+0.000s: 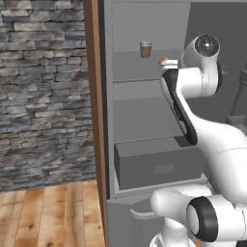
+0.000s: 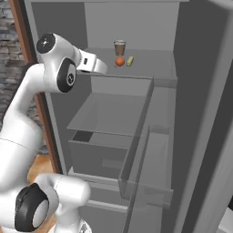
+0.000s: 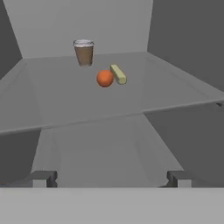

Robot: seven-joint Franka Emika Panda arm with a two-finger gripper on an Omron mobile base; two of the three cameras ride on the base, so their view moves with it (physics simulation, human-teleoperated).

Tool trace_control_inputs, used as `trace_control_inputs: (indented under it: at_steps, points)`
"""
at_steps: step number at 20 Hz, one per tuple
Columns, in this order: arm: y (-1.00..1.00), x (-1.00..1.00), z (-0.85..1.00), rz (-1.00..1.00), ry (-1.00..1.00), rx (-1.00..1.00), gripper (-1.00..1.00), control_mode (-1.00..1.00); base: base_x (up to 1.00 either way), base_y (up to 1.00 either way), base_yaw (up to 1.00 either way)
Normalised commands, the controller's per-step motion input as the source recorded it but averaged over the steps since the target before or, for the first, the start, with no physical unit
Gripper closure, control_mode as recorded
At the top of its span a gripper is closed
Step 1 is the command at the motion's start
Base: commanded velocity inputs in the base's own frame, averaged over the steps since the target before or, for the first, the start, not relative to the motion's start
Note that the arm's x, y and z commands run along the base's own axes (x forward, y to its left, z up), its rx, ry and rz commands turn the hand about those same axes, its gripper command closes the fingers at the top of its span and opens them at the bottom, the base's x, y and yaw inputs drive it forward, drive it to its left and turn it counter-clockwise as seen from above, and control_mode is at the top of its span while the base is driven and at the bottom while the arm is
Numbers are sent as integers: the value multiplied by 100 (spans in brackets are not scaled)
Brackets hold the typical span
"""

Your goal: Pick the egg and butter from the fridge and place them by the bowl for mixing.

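Note:
The fridge (image 2: 191,45) stands open. On its upper shelf (image 3: 57,100) lie the orange-red egg (image 3: 105,78) and, just right of it, the pale yellow butter (image 3: 118,74). From the right base both show clearly: the egg (image 2: 119,62) and the butter (image 2: 130,61). In the left base view the egg (image 1: 163,61) peeks out beside my arm. My gripper (image 3: 111,178) is open, fingers wide apart and empty, held short of the shelf's front edge and level with it. Its white hand (image 2: 96,65) sits left of the egg. The bowl is out of view.
A brown cup (image 3: 83,52) stands upright behind the egg, near the back wall. Below are a lower shelf (image 2: 109,113) and a dark grey drawer box (image 1: 159,164). A brown wooden panel (image 1: 94,96) edges the fridge on the left, beside a stone wall (image 1: 43,87).

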Motion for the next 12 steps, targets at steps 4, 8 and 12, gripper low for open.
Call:
trace_control_inputs:
  at_steps: [4,8,12]
  points:
    - [-21,39,10,1,1,5,-100,-100,0,0,0]
    - [-16,39,-6,3,-11,1,-100,-100,0,0,0]
    - [-15,52,-4,2,-2,3,-100,-100,0,0,0]
